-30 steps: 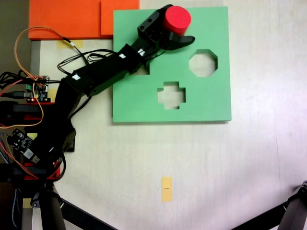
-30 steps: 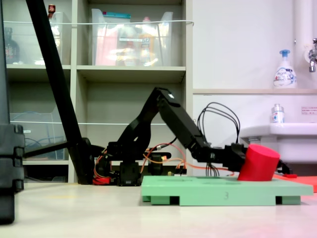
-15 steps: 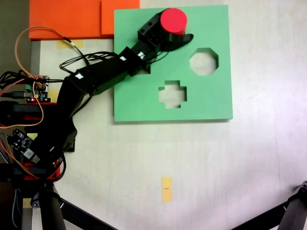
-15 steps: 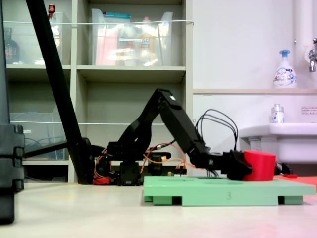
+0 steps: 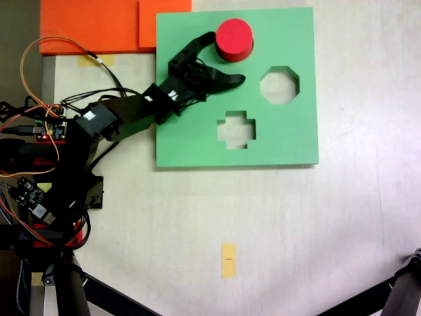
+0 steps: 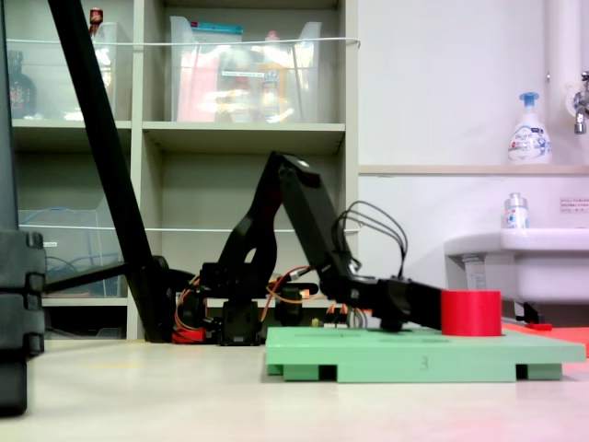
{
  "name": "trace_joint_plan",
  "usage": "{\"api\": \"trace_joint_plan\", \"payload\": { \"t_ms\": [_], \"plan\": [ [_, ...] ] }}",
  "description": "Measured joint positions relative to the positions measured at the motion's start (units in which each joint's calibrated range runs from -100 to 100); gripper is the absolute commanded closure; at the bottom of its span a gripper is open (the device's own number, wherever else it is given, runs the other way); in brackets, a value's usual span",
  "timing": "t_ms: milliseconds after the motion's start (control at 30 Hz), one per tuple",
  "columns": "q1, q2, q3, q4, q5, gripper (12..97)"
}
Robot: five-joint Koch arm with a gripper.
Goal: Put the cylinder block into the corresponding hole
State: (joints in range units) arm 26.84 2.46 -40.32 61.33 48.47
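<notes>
The red cylinder block [image 5: 235, 39] stands upright near the far edge of the green foam board [image 5: 283, 141]. Its base sits slightly below the board's top in a fixed view [image 6: 470, 313], so the circular hole is hidden under it. My gripper [image 5: 227, 58] lies just left of and below the block in the view from above. It is open, with one jaw curving toward the block's left side and the other pointing right below it. Neither jaw holds the block. From the side, the gripper [image 6: 425, 308] hovers low over the board, right beside the block.
The board also has an octagonal cutout [image 5: 279, 84] and a cross-shaped cutout [image 5: 235, 129]. Orange foam sheets [image 5: 92, 26] lie at the back left. Circuit boards and wires [image 5: 39, 128] crowd the arm's base. A yellow tape mark [image 5: 227, 259] lies on the table.
The tilted block was lowered and set upright on the board. The jaws backed off it, and the arm pulled back to the left toward its base.
</notes>
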Motion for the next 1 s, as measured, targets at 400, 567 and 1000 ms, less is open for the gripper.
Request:
{"api": "trace_joint_plan", "payload": {
  "t_ms": [400, 567, 1000],
  "plan": [
    [-9.87, -76.47, -11.27, -39.35, -9.04, 63.2],
    [-17.44, -87.14, -9.60, -54.53, -20.95, 62.3],
    [-27.50, -83.99, -25.48, -56.09, -43.96, 59.2]
  ]
}}
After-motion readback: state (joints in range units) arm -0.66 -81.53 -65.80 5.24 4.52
